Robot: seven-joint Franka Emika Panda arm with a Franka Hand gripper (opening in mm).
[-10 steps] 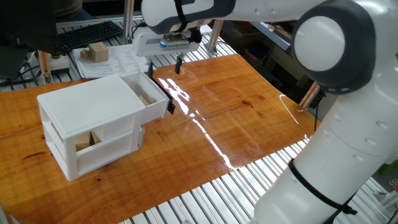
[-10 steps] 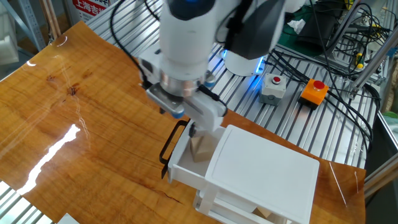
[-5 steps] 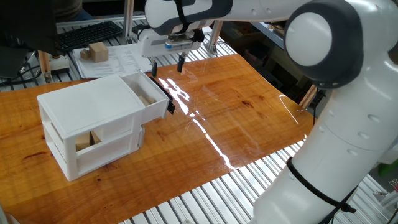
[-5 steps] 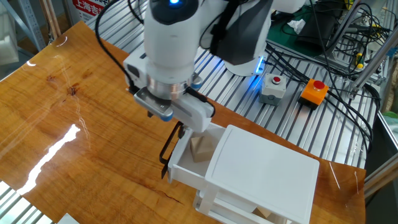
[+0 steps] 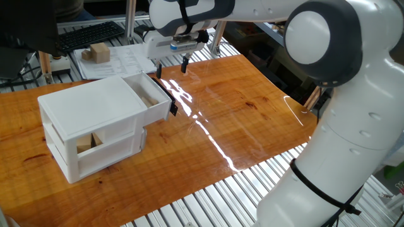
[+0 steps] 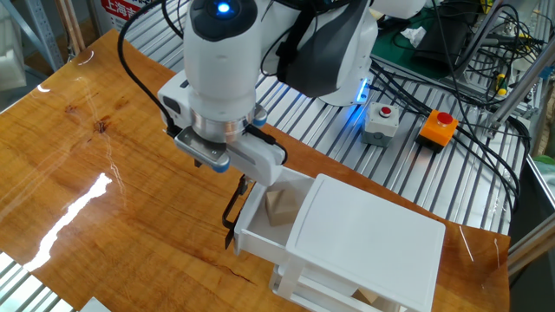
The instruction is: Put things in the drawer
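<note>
White plastic fills the left of one fixed view: the cabinet sits there on the wooden table, with the drawer pulled out toward frame centre, its black handle at the front. Inside it I can see the small beige block; the other fixed view shows it resting on the drawer floor, touching nothing above. In the lower tier, lower left of the frame, sits a larger tan block, and another block lies on papers off the table at upper left.

Moving right, the gripper hangs above the drawer's front edge, clear of it, its fingers spread apart with nothing between them. In the other view it sits just up-left of the handle.

I judge the placing done: block in, claw empty. What's left, as I read it, is closing the drawer, which calls for bringing the fingers down in front of the handle and pushing toward the cabinet.

For room, the table's centre and right are bare wood with glare streaks, so I have open space there. The tight edges are the handle, the drawer's front lip, and the table's far edge just behind the gripper.
</note>
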